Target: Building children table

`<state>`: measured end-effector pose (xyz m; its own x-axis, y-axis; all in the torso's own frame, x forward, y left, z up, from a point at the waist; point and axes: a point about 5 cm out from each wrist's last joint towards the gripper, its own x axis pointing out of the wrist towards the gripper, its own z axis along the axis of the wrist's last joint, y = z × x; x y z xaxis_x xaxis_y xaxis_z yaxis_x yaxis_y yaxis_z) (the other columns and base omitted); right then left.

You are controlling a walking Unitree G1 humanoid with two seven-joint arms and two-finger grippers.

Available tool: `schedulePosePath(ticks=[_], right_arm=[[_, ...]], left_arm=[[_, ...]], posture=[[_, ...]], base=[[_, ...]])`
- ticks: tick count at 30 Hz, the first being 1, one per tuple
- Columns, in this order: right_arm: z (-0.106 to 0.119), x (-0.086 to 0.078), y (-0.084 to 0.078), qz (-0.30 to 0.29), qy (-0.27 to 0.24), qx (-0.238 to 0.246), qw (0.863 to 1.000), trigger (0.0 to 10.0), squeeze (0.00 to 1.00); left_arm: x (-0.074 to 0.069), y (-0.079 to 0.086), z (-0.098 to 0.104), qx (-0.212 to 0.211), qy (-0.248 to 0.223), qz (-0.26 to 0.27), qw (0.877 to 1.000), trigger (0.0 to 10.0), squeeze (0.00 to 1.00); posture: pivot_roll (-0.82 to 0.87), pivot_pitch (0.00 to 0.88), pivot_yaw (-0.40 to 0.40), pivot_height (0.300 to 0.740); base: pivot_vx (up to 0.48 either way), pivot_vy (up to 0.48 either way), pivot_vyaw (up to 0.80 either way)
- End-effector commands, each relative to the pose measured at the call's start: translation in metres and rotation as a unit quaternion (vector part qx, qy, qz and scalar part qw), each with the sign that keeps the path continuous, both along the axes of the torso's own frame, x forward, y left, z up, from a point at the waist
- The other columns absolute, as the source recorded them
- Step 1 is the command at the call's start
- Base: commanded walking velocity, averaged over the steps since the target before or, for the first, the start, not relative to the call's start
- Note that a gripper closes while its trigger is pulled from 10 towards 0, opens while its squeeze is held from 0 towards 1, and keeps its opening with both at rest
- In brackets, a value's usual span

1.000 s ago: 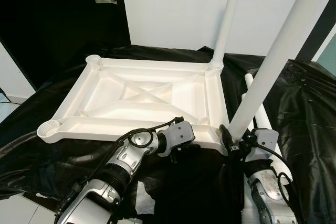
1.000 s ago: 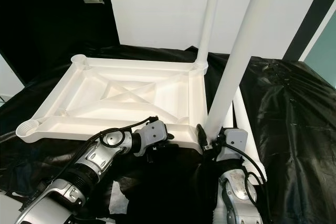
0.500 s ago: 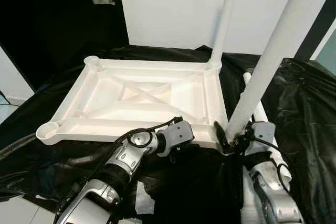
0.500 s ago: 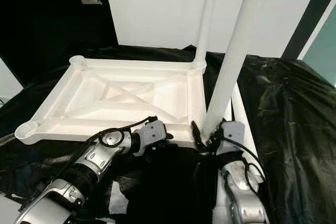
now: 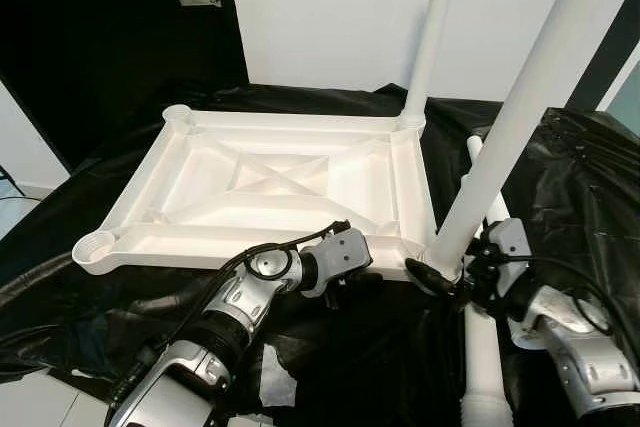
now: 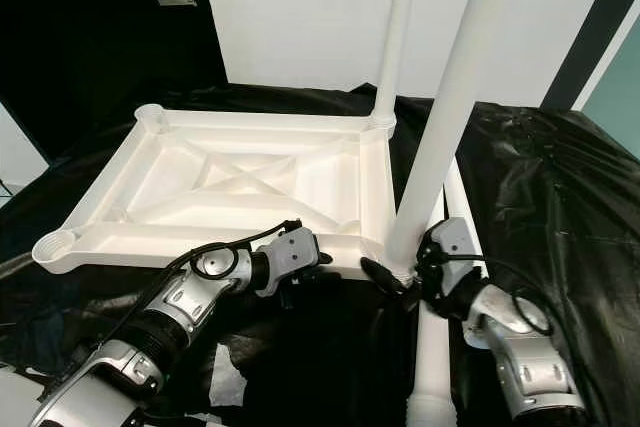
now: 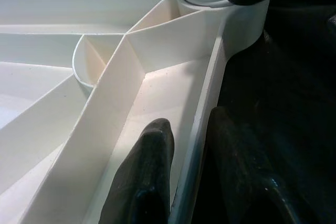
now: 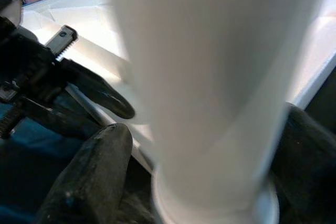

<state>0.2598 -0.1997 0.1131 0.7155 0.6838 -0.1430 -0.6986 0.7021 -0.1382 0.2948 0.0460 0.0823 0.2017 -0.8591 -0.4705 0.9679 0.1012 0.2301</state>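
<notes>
Tabletop (image 5: pixel 270 182), white and ribbed, is lying upside down on black sheeting (image 5: pixel 560 177). Left gripper (image 7: pixel 181 182) is pinching the tabletop's near rim, one finger (image 7: pixel 144 177) inside the wall and the other outside. Just beyond it, at the near corner socket, the right gripper (image 5: pixel 447 282) is closing around the base of a white leg (image 5: pixel 510 117), which is standing upright. Another leg (image 5: pixel 432 32) is rising from the far corner, and a loose leg (image 5: pixel 482 357) is lying beside the right gripper.
</notes>
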Motion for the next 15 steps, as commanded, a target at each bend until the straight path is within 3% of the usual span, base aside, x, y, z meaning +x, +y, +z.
schedulePosePath(ticks=[1,2,12,15], right_arm=[[0.0,0.002,-0.004,0.009,0.003,-0.004,1.0,8.2,0.0],[0.002,0.005,-0.007,0.013,-0.001,-0.01,1.0,0.0,0.0],[0.009,0.01,-0.018,0.032,-0.001,-0.02,0.999,0.0,0.0],[0.001,0.005,-0.011,-0.002,-0.004,0.011,1.0,0.0,0.0]], left_arm=[[-0.021,0.012,-0.041,0.069,0.089,-0.014,0.994,10.0,0.0],[-0.02,0.013,-0.041,0.07,0.089,-0.014,0.994,10.0,0.0],[-0.021,0.014,-0.041,0.07,0.09,-0.012,0.993,10.0,0.0],[-0.021,0.014,-0.041,0.069,0.089,-0.011,0.994,10.0,0.0]], posture=[[0.0,0.0,0.0,0.74],[0.0,0.0,0.0,0.74],[0.01,0.0,0.002,0.74],[0.02,0.0,-0.006,0.74]], base=[[0.0,0.0,0.0],[0.0,0.0,0.0],[0.0,0.0,0.0],[0.0,0.0,0.0]])
